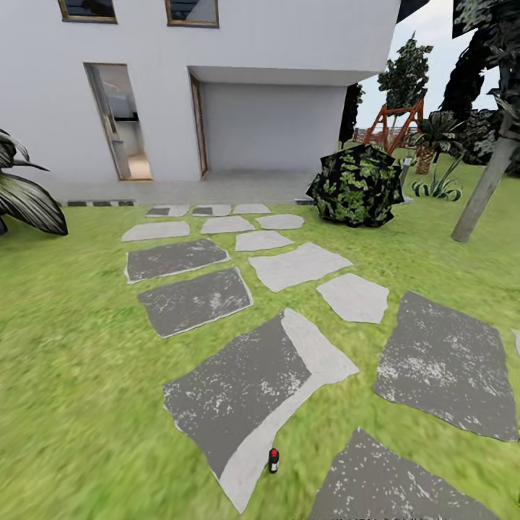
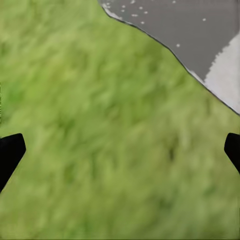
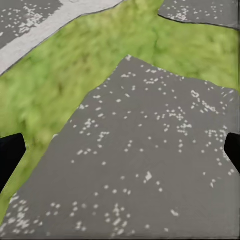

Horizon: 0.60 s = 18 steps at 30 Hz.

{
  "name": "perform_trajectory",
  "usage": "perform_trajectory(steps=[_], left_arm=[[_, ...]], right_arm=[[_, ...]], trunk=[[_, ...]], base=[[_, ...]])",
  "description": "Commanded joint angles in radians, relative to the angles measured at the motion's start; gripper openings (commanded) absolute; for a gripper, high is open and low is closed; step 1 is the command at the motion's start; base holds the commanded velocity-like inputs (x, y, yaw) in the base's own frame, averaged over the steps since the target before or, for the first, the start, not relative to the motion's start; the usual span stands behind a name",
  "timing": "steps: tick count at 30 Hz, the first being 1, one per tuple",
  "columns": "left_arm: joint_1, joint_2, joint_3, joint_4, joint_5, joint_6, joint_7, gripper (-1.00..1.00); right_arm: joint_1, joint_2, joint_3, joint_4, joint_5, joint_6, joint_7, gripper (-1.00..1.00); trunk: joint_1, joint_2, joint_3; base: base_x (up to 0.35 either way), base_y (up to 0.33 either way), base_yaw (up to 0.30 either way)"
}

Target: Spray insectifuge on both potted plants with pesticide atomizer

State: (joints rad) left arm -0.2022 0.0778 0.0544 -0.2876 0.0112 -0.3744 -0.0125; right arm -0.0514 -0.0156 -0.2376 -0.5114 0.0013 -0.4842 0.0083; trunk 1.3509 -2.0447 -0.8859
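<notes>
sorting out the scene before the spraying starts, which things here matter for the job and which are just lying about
For the job:
- pesticide atomizer, upright at the edge of a stepping stone
- left gripper and right gripper, both open, holding nothing

Just around:
- stepping stones
- leafy bush
- house wall
- tree trunk

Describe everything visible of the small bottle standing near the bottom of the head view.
The pesticide atomizer is tiny in the head view: a slim dark bottle with a red top, standing upright. It sits at the edge of a large grey stepping stone, where stone meets lawn. Nothing grips or touches it. Label and trigger are too small to make out.
</notes>
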Motion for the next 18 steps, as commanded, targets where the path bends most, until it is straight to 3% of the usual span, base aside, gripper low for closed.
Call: perform_trajectory(steps=[1,8,18], left_arm=[[0.0,0.0,0.002,0.001,0.001,-0.003,-0.001,1.0],[0.0,0.0,0.002,0.001,0.001,-0.003,-0.001,1.0],[0.0,0.0,0.002,0.001,0.001,-0.003,-0.001,1.0]], right_arm=[[-0.001,0.0,-0.002,0.001,0.0,-0.003,0.001,1.0],[-0.001,0.0,-0.002,0.001,0.0,-0.003,0.001,1.0],[-0.001,0.0,-0.002,0.001,0.0,-0.003,0.0,1.0]], trunk=[[0.0,0.0,-0.001],[0.0,0.0,-0.001],[0.0,0.0,-0.001]], base=[[0.077,0.304,-0.3],[0.157,0.273,-0.296],[0.172,0.29,-0.158]])
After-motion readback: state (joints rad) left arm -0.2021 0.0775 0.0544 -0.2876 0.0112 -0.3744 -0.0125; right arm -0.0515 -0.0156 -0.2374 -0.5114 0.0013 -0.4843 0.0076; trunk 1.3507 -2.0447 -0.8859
